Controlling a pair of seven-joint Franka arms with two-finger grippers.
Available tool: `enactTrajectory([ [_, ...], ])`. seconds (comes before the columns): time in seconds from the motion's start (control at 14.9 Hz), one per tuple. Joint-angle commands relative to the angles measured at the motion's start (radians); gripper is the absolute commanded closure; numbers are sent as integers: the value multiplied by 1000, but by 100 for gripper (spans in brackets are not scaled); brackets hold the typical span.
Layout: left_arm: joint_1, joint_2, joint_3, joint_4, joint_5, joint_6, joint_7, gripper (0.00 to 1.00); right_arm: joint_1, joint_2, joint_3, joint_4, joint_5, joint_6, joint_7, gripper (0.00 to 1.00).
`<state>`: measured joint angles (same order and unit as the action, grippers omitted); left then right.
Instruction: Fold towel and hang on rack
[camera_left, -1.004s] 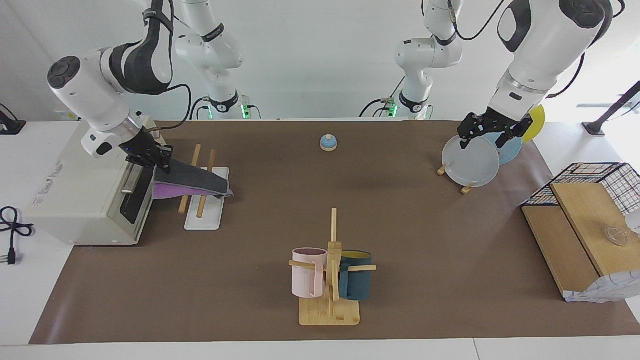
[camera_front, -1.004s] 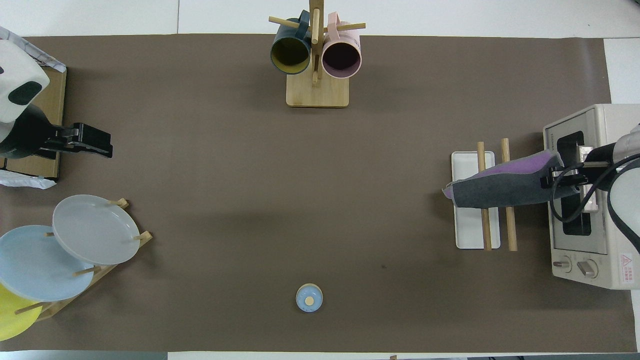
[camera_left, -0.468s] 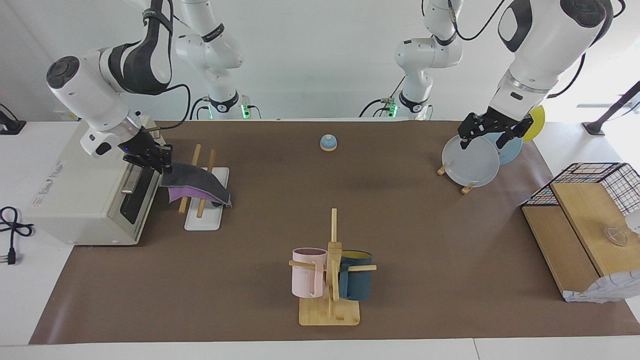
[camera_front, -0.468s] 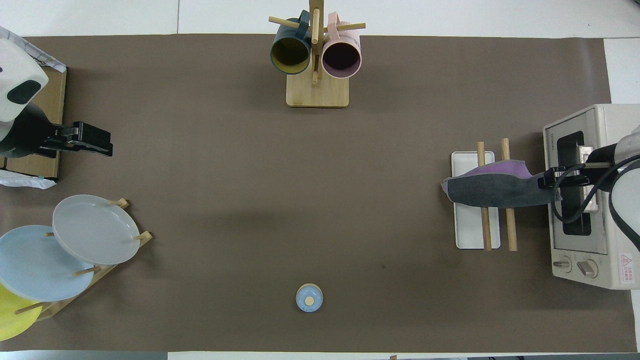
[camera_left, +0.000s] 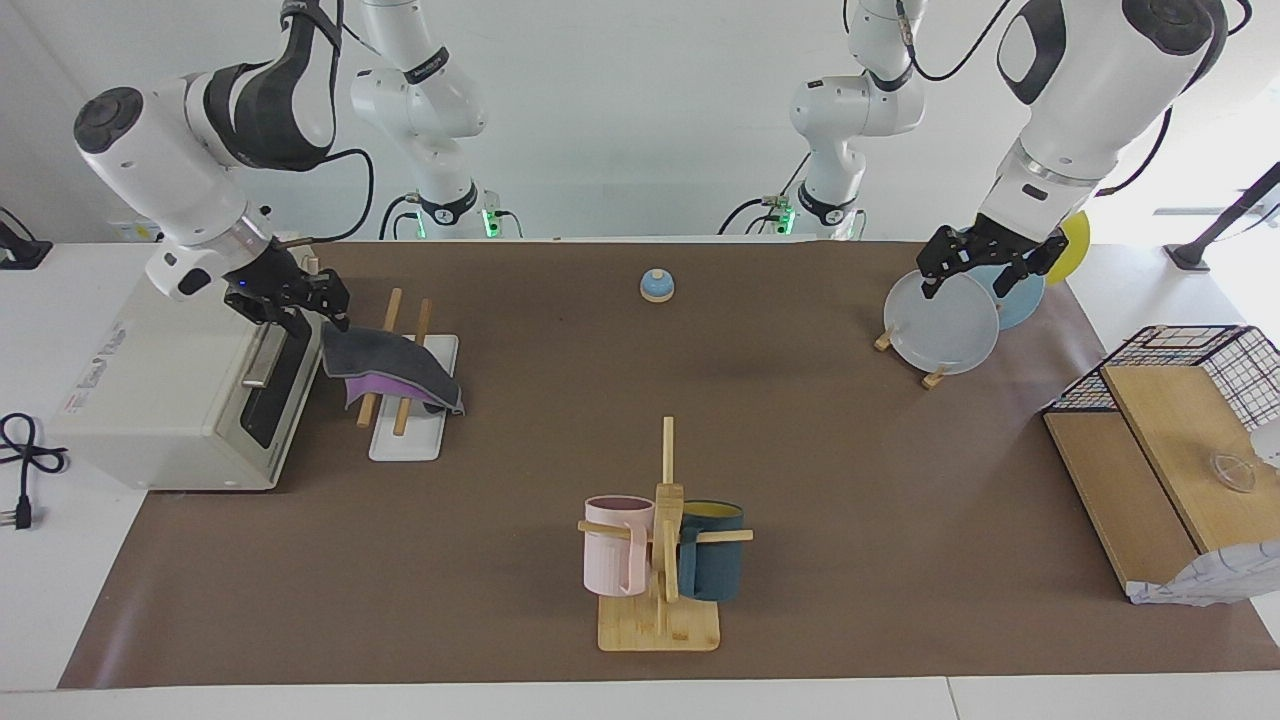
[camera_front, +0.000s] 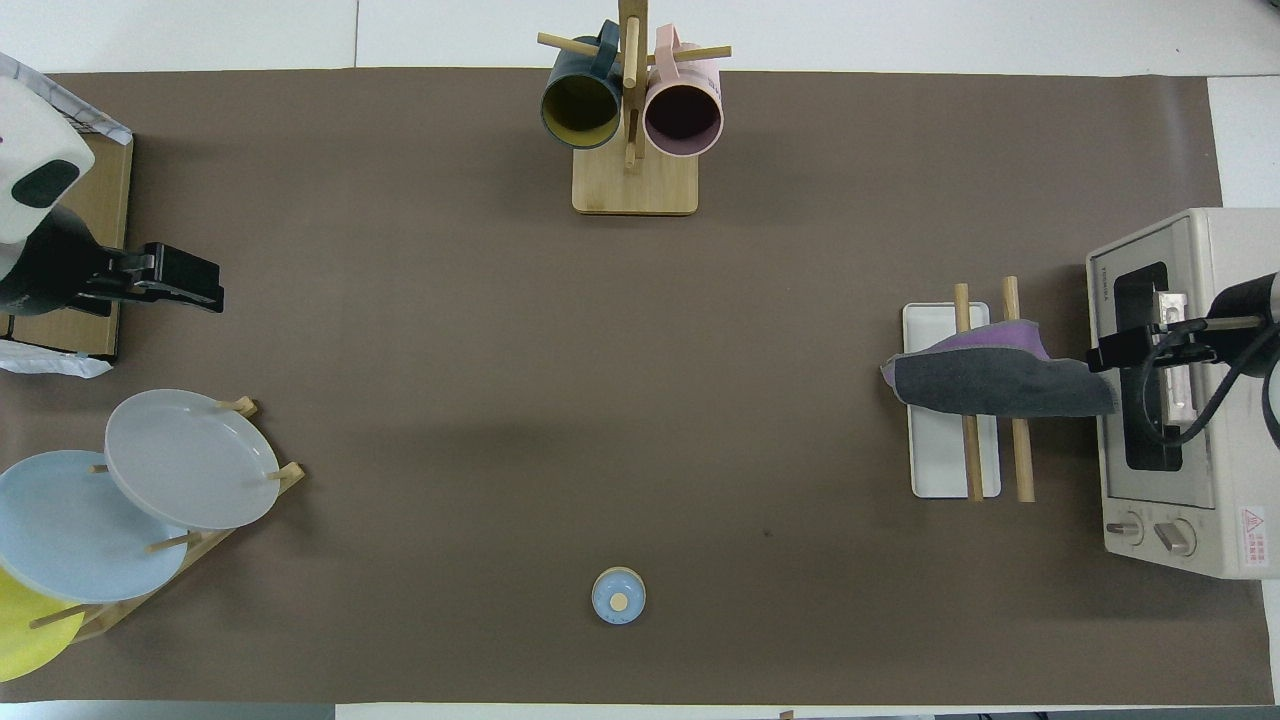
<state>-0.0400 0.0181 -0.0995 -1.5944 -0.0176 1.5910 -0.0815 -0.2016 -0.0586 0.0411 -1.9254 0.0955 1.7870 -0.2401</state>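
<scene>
The towel (camera_left: 395, 362) lies folded over both wooden rods of the rack (camera_left: 405, 440), dark grey face up with a purple edge showing below. In the overhead view the towel (camera_front: 990, 383) spans the rack (camera_front: 940, 470) crosswise, and one end hangs toward the toaster oven. My right gripper (camera_left: 322, 300) is open and apart from the towel, just above its end by the toaster oven; it also shows in the overhead view (camera_front: 1102, 357). My left gripper (camera_left: 965, 285) waits open and empty over the table beside the plate stand, and shows in the overhead view (camera_front: 212, 292).
A toaster oven (camera_left: 170, 390) stands right beside the rack at the right arm's end. A bamboo mug stand (camera_left: 660, 560) with two mugs stands farthest from the robots. A plate stand with plates (camera_left: 945, 325), a blue bell (camera_left: 656, 286) and a wire basket with wooden boards (camera_left: 1170, 440) are also there.
My right gripper laid the towel's held end down over the rack, let go of it and rose toward the toaster oven. The towel now sags over the rods. The left arm has not moved.
</scene>
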Motion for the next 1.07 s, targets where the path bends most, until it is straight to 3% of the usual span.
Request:
enactTrajectory([
  [0.0,-3,-4,11,4,-5,-2,9,0,13,23,16,101,-59,-90,-18,0],
  [0.2,-3,-4,11,4,-5,-2,8,0,36,54,16,230,-77,-179,-8,0],
  [0.4,-3,-4,11,4,-4,-2,8,0,90,112,16,380,-181,-293,-5,0],
  [0.67,-3,-4,11,4,-4,-2,8,0,116,111,17,381,-183,-313,131,0],
  [1.0,-3,-4,11,4,-5,0,8,0,162,118,7,416,-191,-319,143,0],
])
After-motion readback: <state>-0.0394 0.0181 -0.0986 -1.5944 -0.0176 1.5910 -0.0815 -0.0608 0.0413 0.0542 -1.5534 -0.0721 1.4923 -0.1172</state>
